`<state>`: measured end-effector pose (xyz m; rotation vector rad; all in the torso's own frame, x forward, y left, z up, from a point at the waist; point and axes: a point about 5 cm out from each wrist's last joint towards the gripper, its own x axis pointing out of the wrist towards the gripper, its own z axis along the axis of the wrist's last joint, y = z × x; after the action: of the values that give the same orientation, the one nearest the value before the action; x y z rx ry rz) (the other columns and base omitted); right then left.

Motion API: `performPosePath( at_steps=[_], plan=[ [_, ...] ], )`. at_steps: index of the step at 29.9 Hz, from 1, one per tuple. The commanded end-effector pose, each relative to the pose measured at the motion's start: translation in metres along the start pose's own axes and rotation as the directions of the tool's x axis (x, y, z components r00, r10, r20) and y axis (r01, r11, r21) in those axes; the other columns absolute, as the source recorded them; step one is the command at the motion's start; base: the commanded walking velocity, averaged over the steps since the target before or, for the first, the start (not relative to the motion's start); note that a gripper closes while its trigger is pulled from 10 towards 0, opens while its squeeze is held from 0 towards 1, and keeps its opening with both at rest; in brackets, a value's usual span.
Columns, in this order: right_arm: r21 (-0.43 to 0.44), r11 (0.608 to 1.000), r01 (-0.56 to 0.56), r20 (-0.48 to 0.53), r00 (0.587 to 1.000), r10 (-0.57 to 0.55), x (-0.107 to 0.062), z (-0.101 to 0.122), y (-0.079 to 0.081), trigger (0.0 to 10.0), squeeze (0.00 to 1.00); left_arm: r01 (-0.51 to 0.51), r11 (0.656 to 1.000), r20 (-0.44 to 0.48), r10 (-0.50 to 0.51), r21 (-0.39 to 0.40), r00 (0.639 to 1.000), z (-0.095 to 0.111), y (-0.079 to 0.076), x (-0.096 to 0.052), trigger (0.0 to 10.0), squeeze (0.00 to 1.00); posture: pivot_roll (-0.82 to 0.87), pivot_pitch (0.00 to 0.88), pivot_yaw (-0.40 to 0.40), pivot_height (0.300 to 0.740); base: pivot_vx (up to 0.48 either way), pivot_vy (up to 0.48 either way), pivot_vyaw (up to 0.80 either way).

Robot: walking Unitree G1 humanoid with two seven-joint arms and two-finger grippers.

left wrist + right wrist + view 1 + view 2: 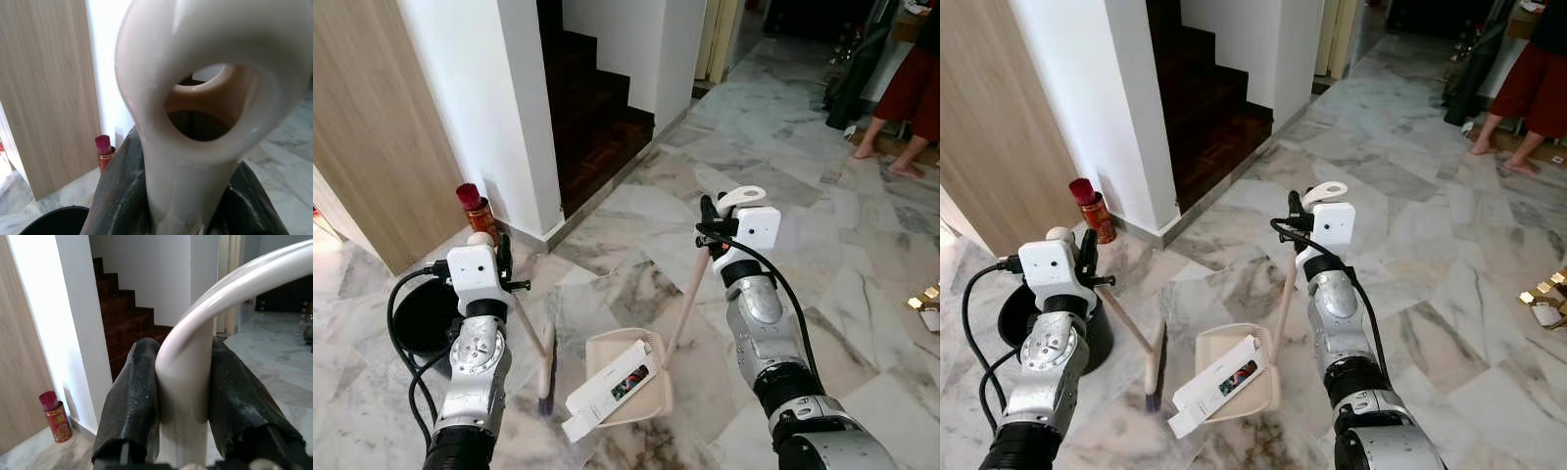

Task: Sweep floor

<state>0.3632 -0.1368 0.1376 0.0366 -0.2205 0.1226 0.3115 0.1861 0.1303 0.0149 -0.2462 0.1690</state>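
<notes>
- The left gripper [501, 262], at the lower left of the left eye view, pinches the looped top of the brush handle [195, 98]; in the left wrist view both black fingers [117, 196] press against the cream shaft.
- The brush [545, 377] slants down to the marble floor [862, 255], its bristled head just left of the dustpan.
- The right gripper [709, 227], right of centre, clamps the dustpan handle [690, 294] just below its curved top loop; the right wrist view shows its fingers [132, 401] tight on either side.
- The dustpan [607, 352] rests on the floor at bottom centre, with a white box [612, 387] lying across its tray and over the front edge.
- A black bin [426, 315] stands at the lower left behind the left arm.
- A red canister [476, 211] stands against the white wall, left of the dark stairs [592, 108].
- A person's bare feet [886, 162] stand at the upper right.
</notes>
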Motion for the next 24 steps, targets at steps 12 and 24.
performPosePath(
  at_steps=[12, 24],
  plan=[
    [0.025, 0.999, 0.034, 0.055, 0.998, -0.036, -0.0013, 0.0055, 0.0028, 10.0, 0.00, 0.060, 0.998, 0.025, -0.061, 0.014, 0.998, 0.0074, -0.0008, 0.0026, 10.0, 0.00, 0.03, 0.000, 0.085, 0.740, 0.000, 0.345, 0.00],
    [0.035, 0.999, 0.035, 0.054, 0.998, -0.037, -0.0013, 0.0045, 0.0074, 10.0, 0.00, 0.077, 0.997, 0.016, -0.077, 0.016, 0.997, 0.0073, 0.0011, 0.0001, 10.0, 0.00, 0.04, 0.000, 0.093, 0.740, 0.000, 0.333, 0.00]
  ],
)
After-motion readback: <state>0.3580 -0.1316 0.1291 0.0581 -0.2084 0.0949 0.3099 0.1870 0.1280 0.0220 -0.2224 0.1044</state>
